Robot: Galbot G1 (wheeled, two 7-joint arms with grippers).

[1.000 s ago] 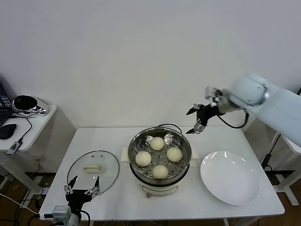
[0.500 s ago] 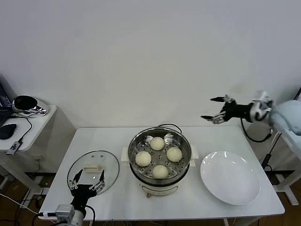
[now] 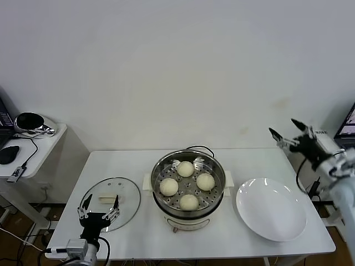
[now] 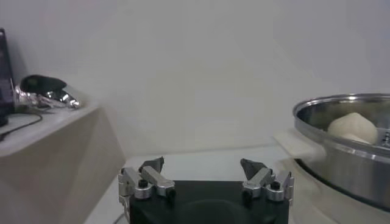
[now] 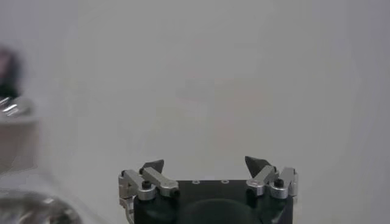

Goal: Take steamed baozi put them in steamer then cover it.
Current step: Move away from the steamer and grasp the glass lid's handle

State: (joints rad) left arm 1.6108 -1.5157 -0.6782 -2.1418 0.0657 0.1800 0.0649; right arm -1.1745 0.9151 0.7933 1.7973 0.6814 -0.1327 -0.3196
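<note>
Several cream-white baozi sit on the perforated tray inside the steel steamer at the table's middle; one baozi shows over its rim in the left wrist view. The glass cover with its cream handle lies flat on the table at the left. My left gripper is open and empty, low at the front left, over the cover's near edge. My right gripper is open and empty, raised far right beyond the table, facing the wall.
An empty white plate lies right of the steamer. A side desk with a shiny helmet-like object and a mouse stands at the far left; it also shows in the left wrist view. The steamer's black cord runs behind it.
My right gripper has swung from above the steamer's back right out to the far right, past the table edge. My left gripper has crept slightly toward the cover.
</note>
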